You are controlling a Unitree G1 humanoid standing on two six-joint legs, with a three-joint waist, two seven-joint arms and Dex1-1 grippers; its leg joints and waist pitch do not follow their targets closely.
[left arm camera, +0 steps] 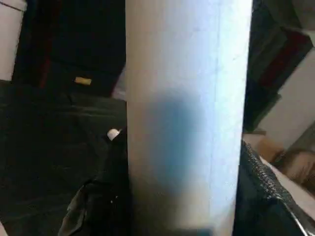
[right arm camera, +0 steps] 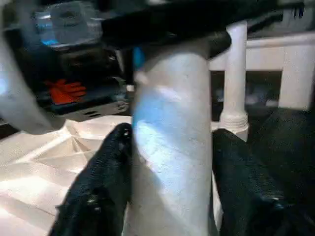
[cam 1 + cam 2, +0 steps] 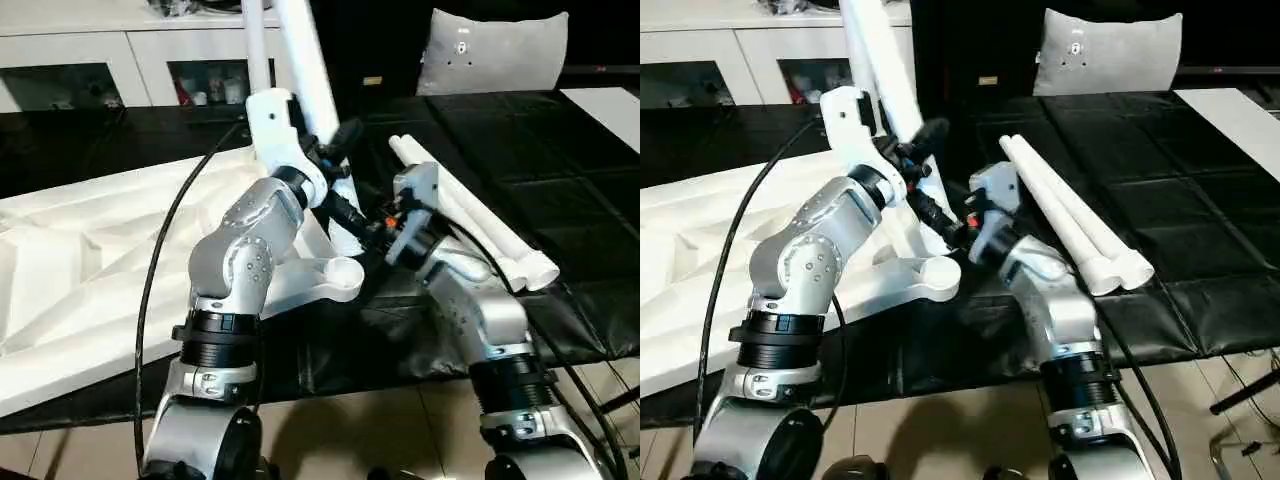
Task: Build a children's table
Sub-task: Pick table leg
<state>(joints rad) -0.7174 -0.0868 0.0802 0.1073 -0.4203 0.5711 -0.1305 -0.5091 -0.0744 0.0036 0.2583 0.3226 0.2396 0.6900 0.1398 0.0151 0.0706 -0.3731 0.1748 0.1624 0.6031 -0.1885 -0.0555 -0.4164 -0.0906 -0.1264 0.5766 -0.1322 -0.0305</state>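
White tube leg (image 3: 305,60) leaning up from the tabletop (image 3: 90,260), our left hand (image 3: 335,145) clamped on it, our right hand (image 2: 170,162) straddling it lower down, grip unclear, two spare legs (image 3: 480,225) on the black work table.

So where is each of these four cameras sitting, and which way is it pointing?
Left eye view: on the head, looking forward and down at the upturned tabletop on the black work table; the silver forearms show.
Right eye view: beside it on the head, showing the same scene.
Left wrist view: behind the left gripper, looking along its fingers, shut on the leg.
Right wrist view: behind the right gripper, its fingers shut on that leg, tabletop beyond.
Shared: all four show that leg.
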